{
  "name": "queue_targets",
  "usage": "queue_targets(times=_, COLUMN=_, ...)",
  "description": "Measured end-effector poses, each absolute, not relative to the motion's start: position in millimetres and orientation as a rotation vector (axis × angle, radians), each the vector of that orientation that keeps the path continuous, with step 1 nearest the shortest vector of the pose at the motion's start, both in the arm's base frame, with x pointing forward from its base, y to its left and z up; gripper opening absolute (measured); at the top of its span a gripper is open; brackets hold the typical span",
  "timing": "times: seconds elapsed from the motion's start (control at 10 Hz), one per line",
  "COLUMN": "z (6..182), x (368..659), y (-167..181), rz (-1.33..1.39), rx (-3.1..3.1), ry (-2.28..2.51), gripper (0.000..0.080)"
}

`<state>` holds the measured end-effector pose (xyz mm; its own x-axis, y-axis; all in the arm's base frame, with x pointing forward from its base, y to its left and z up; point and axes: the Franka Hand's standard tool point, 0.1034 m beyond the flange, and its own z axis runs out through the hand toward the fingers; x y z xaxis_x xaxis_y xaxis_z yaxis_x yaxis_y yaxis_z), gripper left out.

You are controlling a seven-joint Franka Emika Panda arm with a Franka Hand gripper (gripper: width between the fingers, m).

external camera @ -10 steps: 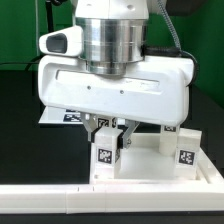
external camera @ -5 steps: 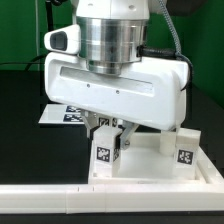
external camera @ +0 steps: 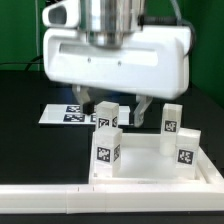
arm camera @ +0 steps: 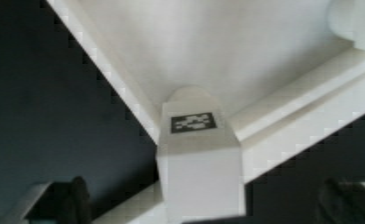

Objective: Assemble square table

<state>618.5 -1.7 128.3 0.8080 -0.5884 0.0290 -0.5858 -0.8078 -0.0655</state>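
The square table's white slab (external camera: 146,160) lies at the front of the exterior view with several short tagged legs standing upright on its corners: front left leg (external camera: 106,151), back left leg (external camera: 107,118), back right leg (external camera: 172,120), front right leg (external camera: 186,146). My gripper (external camera: 118,108) hangs above the left legs, open and empty, touching nothing. In the wrist view the slab (arm camera: 214,50) and one tagged leg (arm camera: 197,150) lie below, between my dark fingers (arm camera: 54,202), with my gripper (arm camera: 200,205) open around empty space.
The marker board (external camera: 62,114) lies flat behind the slab at the exterior view's left. The long white bar fence (external camera: 50,195) runs along the front edge. The table surface is black.
My gripper has risen straight up from around the front left leg, which stays standing on the slab. The fingers now stand apart above it.
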Motion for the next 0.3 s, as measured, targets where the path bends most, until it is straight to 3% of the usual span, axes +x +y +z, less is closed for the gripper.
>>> queue_targets(times=0.3, z=124.0, x=618.4, y=-2.4, rz=-0.076, rx=-2.940, ry=0.956, gripper=0.0649)
